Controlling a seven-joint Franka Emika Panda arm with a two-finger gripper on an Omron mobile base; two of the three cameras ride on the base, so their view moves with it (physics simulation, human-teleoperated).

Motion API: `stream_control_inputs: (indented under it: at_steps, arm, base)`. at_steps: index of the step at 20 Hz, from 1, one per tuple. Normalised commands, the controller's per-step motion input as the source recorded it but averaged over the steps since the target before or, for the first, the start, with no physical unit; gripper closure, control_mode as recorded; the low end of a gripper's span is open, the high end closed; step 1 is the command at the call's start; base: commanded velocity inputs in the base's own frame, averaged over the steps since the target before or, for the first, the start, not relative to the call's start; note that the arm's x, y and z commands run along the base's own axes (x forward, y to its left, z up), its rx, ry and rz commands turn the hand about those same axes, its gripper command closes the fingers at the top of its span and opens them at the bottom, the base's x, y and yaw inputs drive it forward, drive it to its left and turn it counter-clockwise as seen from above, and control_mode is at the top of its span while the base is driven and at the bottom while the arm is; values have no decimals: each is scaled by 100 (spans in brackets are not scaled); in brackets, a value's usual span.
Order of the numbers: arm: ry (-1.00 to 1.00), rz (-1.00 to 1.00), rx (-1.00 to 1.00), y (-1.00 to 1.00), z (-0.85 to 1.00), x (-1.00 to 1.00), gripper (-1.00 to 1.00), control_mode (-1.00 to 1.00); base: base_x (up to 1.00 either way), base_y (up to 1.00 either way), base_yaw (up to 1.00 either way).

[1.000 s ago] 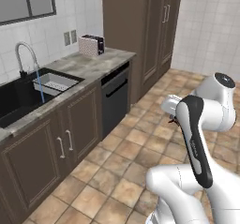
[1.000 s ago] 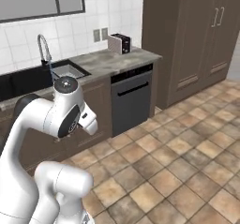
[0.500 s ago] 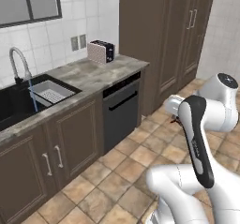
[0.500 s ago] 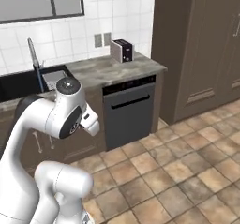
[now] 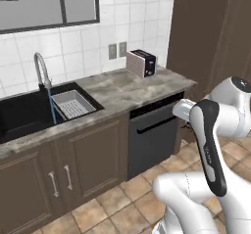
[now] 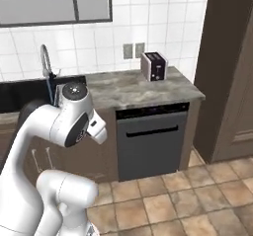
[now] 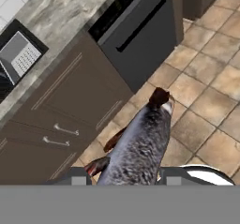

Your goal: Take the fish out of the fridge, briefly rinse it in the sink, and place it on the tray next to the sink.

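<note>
Fingers of the gripper [image 7: 123, 178] clamp the tail end of the fish [image 7: 138, 144] at the bottom centre of the hand view, its dark grey body stretching up toward mid-frame over the tan floor tiles [image 7: 206, 73]. Left of centre in the left base view lies the sink [image 5: 29, 114], black basin set in the marbled counter [image 5: 128, 88], with a white tray [image 5: 73, 104] inside at its right. At upper centre a toaster [image 5: 141, 63] stands by the tiled wall, above the black dishwasher [image 5: 153, 135].

Bare tiled floor [image 7: 206, 73] lies open before the dishwasher [image 5: 154, 135]. On the table [image 5: 128, 87] only a toaster [image 5: 141, 62] stands at the back (near the wall). At the sink [image 5: 27, 111], the tap [image 5: 42, 71] arches over the rim and a white rack [image 5: 72, 104] takes its right end.
</note>
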Motion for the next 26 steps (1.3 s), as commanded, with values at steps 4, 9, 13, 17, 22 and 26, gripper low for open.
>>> stream_control_inputs:
  at_steps: [4,9,13,17,22,26]
  arm:
    - [0,0,0,0,0,0,100,100]
    - [0,0,0,0,0,0,100,100]
    - [0,0,0,0,0,0,100,100]
    - [0,0,0,0,0,0,100,100]
    - [0,0,0,0,0,0,100,100]
    - [0,0,0,0,0,0,100,100]
  base:
    - [100,-10,63]
    - [100,-1,58]
    - [94,5,43]
    - [57,14,23]
    - [52,17,17]
    - [52,-2,9]
